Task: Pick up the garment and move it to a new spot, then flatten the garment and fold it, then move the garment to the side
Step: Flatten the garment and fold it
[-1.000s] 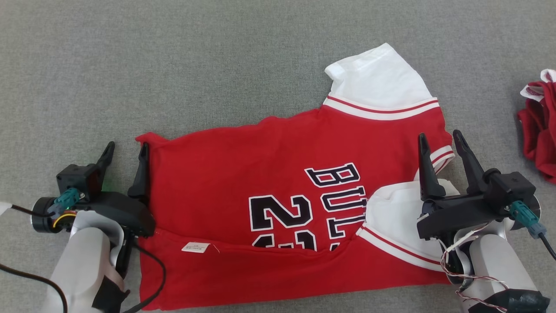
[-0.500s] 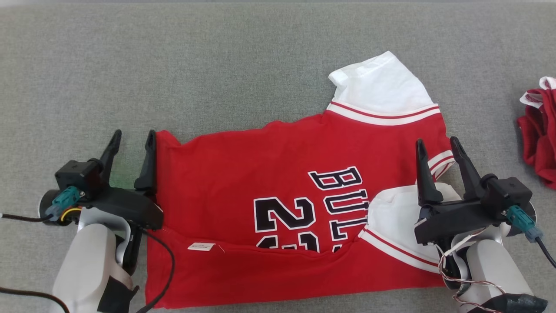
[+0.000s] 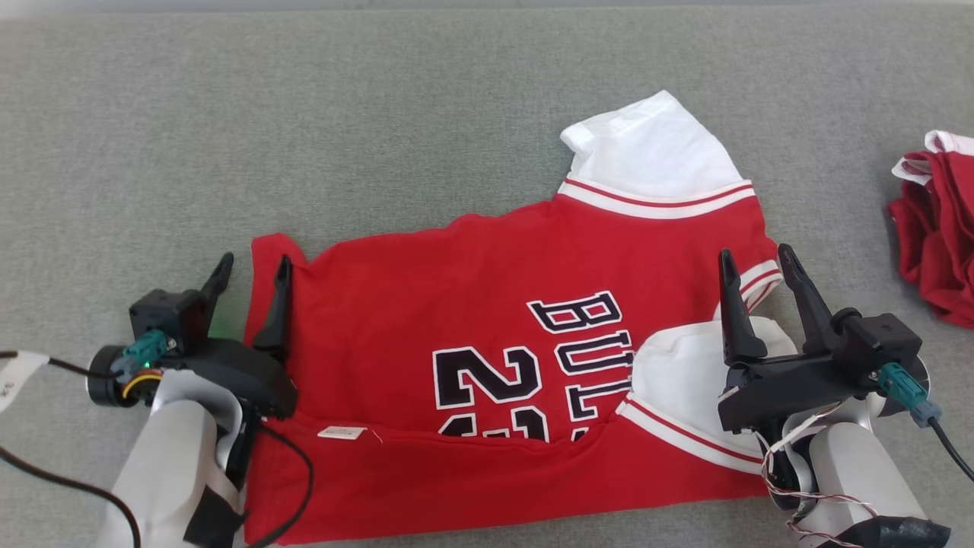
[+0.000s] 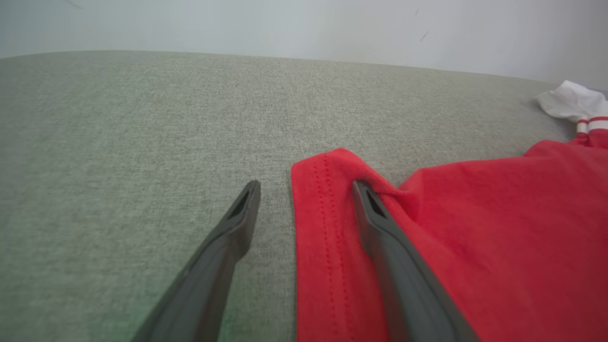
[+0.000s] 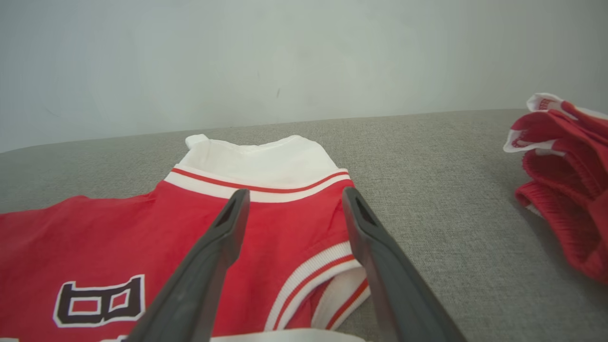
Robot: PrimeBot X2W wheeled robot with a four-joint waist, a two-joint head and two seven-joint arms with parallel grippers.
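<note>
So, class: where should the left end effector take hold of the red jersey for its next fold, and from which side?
Probably the far hem corner of the red jersey, approached from the robot's left. That stitched edge lies exposed on the grey surface, and the open left end effector straddles it, one finger on cloth, one off.

Bare grey surface (image 3: 304,114) ahead and left; crumpled red pile (image 3: 936,236) far right
</note>
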